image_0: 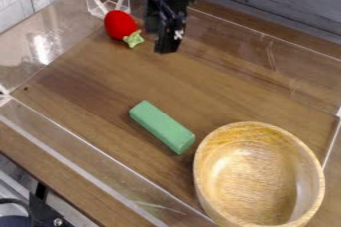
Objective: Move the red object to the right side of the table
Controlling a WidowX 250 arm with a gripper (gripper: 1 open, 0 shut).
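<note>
Where the single camera looks down and across the counter (pixel 253 82), the red object (pixel 120 22) serves as the landmark: a small red toy fruit with a light green leafy tip, the tip pointing toward the near right. It lies on the wood-grain surface in the far left part of the counter, close to the clear plastic wall (pixel 60 17) that runs behind and to the left of it.

Just to the right of the red object hangs the hand (pixel 167 32), dark and pointing down at the counter. Its fingers stand spread wide with nothing between them. One dark fingertip (pixel 168 42) reaches low, close to the wood, just right of the fruit's green tip; whether it touches the surface cannot be told. The hand and the red object are apart, with a narrow strip of bare wood showing between them.

Well nearer the camera than the red object, and somewhat to its right, a green rectangular block (pixel 162 126) lies flat on the counter, set at a slant. Farther right and nearer still, a wooden bowl (pixel 258 179) sits upright in the near right corner, much larger than the fruit, its hollow showing only pale wood.
</note>
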